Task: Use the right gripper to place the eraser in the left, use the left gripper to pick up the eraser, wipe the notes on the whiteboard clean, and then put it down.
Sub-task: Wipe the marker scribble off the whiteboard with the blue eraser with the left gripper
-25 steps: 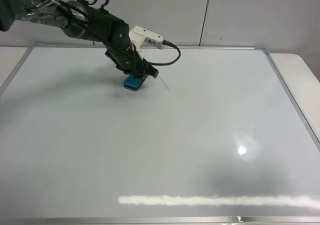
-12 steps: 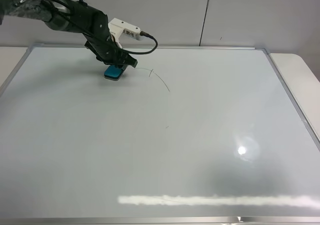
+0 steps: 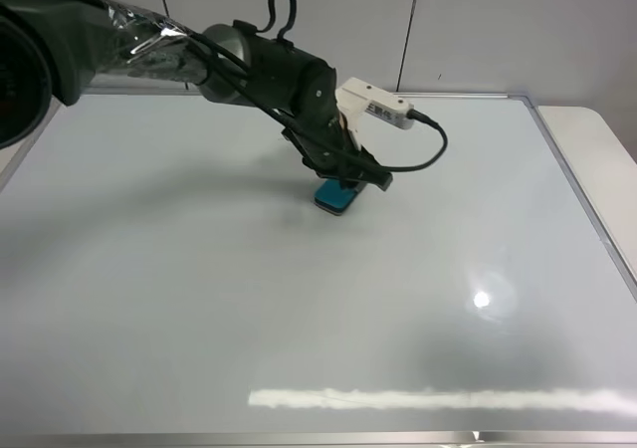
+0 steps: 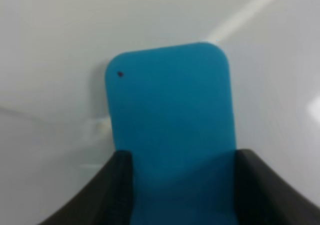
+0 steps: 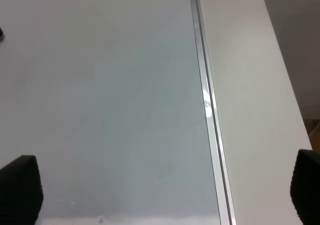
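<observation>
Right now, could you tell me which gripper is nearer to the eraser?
Left. The left gripper is shut on the eraser, pressing it on the whiteboard. The right gripper hangs open by the board's right frame, well away.

You see only part of the eraser (image 3: 334,197) from above; the left gripper (image 3: 343,175) covers its far end. The left wrist view is blurred and cuts the eraser (image 4: 172,130) off between the fingers (image 4: 107,195). The right fingers (image 5: 20,190) show only as corner tips.
</observation>
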Robot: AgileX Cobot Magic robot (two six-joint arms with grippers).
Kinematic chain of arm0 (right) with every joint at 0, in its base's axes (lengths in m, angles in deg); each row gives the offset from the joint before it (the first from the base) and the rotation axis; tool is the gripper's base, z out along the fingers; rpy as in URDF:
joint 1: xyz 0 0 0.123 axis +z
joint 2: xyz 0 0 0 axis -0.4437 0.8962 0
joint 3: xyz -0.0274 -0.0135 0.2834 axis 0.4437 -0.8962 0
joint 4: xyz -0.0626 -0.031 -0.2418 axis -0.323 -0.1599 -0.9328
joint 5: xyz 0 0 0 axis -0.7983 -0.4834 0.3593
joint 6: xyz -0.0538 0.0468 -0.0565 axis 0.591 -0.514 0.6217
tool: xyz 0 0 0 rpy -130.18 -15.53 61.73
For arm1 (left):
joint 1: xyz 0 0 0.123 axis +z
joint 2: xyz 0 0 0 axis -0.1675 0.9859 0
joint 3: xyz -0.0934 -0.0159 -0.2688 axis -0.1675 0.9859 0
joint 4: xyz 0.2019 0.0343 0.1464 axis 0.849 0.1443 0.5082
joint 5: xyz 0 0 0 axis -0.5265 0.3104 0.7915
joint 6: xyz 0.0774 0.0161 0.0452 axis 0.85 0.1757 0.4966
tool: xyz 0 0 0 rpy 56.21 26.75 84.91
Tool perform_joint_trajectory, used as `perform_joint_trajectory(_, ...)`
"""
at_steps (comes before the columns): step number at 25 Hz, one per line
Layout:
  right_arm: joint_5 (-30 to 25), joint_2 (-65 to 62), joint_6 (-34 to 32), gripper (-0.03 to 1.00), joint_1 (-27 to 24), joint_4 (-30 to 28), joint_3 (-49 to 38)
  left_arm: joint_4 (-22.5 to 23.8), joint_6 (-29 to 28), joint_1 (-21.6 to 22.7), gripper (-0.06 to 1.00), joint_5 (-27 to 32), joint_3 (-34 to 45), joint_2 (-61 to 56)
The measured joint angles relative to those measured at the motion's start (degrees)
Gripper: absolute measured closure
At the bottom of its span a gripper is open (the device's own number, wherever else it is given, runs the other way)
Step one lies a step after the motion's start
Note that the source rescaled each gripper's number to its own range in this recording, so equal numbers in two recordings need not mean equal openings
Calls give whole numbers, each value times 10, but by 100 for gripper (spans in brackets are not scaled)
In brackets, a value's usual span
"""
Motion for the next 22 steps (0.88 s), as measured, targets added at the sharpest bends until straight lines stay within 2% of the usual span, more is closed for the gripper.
perform_joint_trajectory(3, 0, 0, 0, -3, 0, 0, 0, -10, 0, -23, 94, 1, 0, 1)
perform_joint_trajectory(8, 0, 0, 0, -3, 0, 0, 0, -12, 0, -7, 94, 3, 0, 1)
perform_joint_trajectory(11, 0, 0, 0, -3, 0, 0, 0, 3, 0, 28, 94, -3, 0, 2)
perform_joint_trajectory(17, 0, 0, 0, -3, 0, 0, 0, 12, 16, 128, 94, -25, -27, 26)
perform_joint_trajectory(22, 0, 0, 0, -3, 0, 0, 0, 12, 30, 193, 94, 14, -88, 53)
